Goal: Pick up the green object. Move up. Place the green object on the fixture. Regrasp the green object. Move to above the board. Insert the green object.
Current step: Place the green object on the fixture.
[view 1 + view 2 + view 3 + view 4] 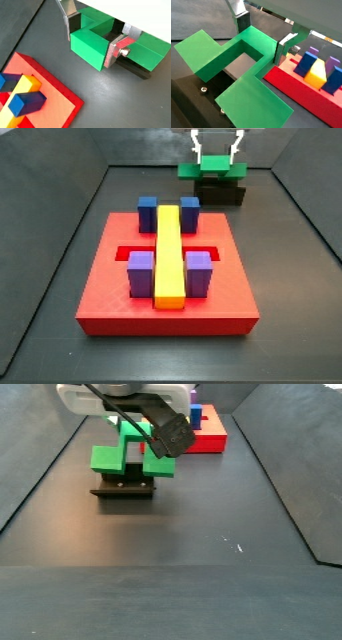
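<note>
The green object (90, 42) is held just above the black fixture (137, 71) at the far end of the floor, beyond the red board (160, 313). My gripper (90, 50) comes down from above. Its two silver fingers stand on either side of the raised centre block and appear to press against it. In a side view the green object (214, 168) hangs just above the fixture (222, 196), with the gripper (217, 156) straddling its middle. In a wrist view the two lower arms of the green object (234, 65) spread out over the fixture (191, 95).
The board (301, 95) carries a long yellow bar (168, 253), blue blocks (148, 210) and purple blocks (140, 275). It lies close beside the fixture. Dark walls (54, 238) enclose the floor on both sides.
</note>
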{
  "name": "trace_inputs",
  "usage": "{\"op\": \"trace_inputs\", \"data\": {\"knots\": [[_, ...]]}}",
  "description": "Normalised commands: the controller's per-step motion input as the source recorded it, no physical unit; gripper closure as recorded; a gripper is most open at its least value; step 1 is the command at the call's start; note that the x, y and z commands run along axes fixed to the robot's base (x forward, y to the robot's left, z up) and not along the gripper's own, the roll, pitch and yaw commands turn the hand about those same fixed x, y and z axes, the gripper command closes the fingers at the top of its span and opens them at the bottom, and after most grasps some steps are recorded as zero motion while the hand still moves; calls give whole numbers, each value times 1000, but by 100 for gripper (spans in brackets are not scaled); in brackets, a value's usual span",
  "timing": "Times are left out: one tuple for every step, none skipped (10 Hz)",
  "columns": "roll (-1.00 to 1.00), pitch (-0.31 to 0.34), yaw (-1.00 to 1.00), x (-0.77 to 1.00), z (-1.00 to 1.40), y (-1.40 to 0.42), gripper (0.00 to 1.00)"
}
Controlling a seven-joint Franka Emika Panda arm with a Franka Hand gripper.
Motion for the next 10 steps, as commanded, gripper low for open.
{"op": "trace_inputs", "data": {"knots": [[-29, 411, 0, 723, 0, 0, 100], [-171, 346, -40, 817, 0, 0, 100], [-200, 343, -31, 783, 0, 0, 100], [-197, 320, -29, 680, 0, 0, 100], [-220, 280, -49, 660, -31, 0, 100], [-294, 214, -69, 711, -134, 9, 100], [-457, 43, -74, 714, -286, 134, 100], [-691, -226, -131, 606, -231, 194, 100], [-957, -511, -160, 160, 0, 334, 100], [-740, -426, -126, -6, 169, 323, 100]]}}
